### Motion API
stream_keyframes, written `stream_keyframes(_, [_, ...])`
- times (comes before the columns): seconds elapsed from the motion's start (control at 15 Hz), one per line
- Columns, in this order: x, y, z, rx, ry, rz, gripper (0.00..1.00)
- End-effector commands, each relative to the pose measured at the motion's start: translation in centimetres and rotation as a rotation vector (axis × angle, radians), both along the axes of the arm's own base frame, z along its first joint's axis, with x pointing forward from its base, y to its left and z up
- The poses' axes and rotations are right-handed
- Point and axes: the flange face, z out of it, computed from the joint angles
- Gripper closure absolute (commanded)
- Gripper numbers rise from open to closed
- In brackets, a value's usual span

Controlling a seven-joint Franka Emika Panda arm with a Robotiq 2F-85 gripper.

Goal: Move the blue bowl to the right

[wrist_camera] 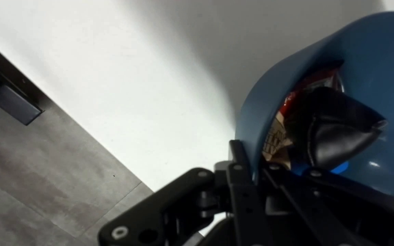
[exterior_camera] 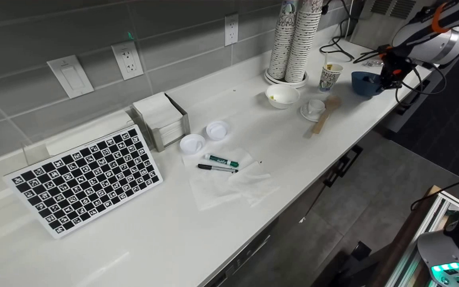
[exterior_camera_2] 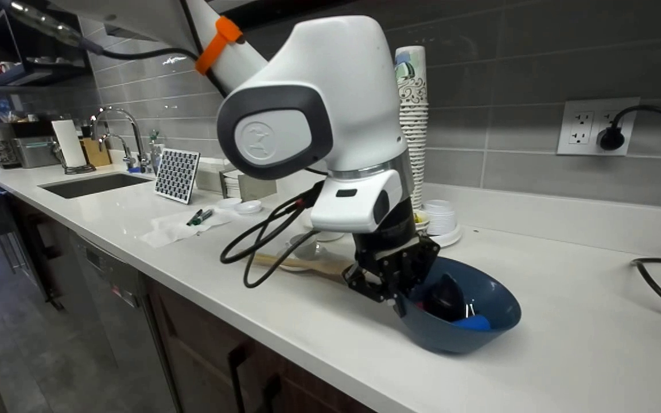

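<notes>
The blue bowl (exterior_camera: 360,84) stands near the counter's front edge in both exterior views (exterior_camera_2: 448,337). It fills the right side of the wrist view (wrist_camera: 385,65). Inside it lie a black leathery item (wrist_camera: 340,133), a red wrapper (wrist_camera: 296,92), a brown printed wrapper (wrist_camera: 276,140) and a blue item (exterior_camera_2: 473,322). My gripper (exterior_camera_2: 404,299) is closed on the bowl's rim, with one finger outside the wall and one inside, as the wrist view shows (wrist_camera: 254,165). I cannot tell whether the bowl's base touches the counter.
A wooden spoon (exterior_camera: 327,114), a small white cup (exterior_camera: 316,107), a white bowl (exterior_camera: 282,96) and a patterned paper cup (exterior_camera: 329,77) stand near the bowl. Tall cup stacks (exterior_camera: 292,48) stand by the wall. A black cable (exterior_camera_2: 660,291) lies at the back. The counter edge (wrist_camera: 91,135) is close.
</notes>
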Motion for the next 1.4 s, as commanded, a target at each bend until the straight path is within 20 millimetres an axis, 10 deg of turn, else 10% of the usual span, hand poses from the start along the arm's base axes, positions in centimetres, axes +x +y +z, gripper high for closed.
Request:
stream_keyframes(0.0, [1.9, -1.2, -0.4, -0.012, -0.053, -0.185, 0.7])
stream_keyframes(0.2, [2.7, -0.3, 0.4, 0.009, -0.069, -0.239, 0.56])
stream_keyframes(0.73, [-0.2, 5.8, 14.1, -0.168, 0.0, 0.157, 0.02])
stream_keyframes(1.33, [-2.8, 17.1, 16.6, -0.28, -0.029, 0.643, 0.0])
